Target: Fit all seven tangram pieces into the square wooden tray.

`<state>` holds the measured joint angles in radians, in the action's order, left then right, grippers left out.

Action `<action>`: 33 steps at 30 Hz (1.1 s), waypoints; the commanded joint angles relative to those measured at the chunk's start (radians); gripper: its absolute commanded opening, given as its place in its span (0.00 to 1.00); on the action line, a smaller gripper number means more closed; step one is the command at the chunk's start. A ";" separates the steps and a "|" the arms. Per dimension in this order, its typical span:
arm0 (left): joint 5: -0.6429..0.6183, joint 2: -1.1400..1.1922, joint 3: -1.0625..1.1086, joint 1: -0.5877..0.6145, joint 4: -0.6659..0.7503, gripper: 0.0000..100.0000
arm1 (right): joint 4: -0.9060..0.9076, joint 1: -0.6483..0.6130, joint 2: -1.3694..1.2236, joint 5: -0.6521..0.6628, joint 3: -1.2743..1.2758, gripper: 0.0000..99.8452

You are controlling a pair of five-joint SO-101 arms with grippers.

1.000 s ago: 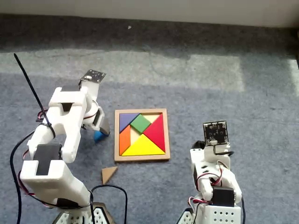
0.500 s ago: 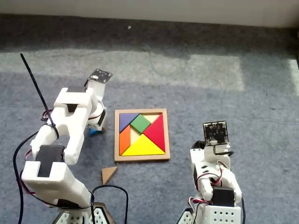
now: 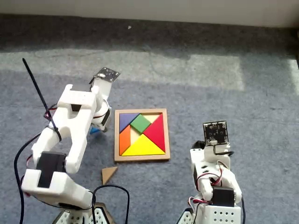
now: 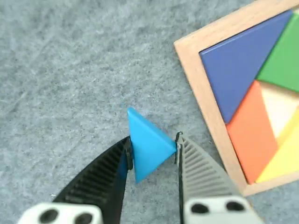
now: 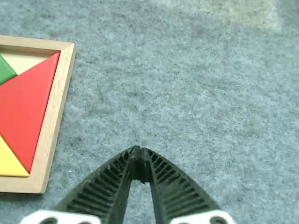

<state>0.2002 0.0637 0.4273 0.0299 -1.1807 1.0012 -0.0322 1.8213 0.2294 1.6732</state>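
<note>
— What's in your tray (image 3: 142,159)?
— Five coloured pieces (image 3: 143,148); the pale gap (image 3: 135,136) is perhaps bare wood. Your left gripper (image 4: 153,143) clamps the light-blue triangle (image 4: 145,151) beside the tray. Your right gripper (image 5: 140,163) has its fingers closed together.

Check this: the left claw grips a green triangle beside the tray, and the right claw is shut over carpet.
One thing is wrong: the triangle in the left claw is blue, not green, as the left wrist view shows. The rest stands: it is beside the tray, and the right claw is shut over carpet.
</note>
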 commanded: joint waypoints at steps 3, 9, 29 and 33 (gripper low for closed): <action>0.002 -0.228 -0.047 -0.110 -0.095 0.04 | -0.021 0.010 0.012 0.011 0.131 0.01; 0.006 -0.236 -0.047 -0.214 -0.095 0.04 | -0.021 0.010 0.012 0.011 0.131 0.01; 0.124 -0.234 -0.007 -0.384 0.083 0.04 | -0.022 0.035 0.013 0.011 0.131 0.01; 0.232 -0.185 -0.027 -0.381 0.120 0.04 | -0.022 0.035 0.013 0.011 0.131 0.01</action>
<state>0.3307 -0.1297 0.4273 -0.3429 -1.1055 1.0012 -0.0077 1.8213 0.2294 1.6732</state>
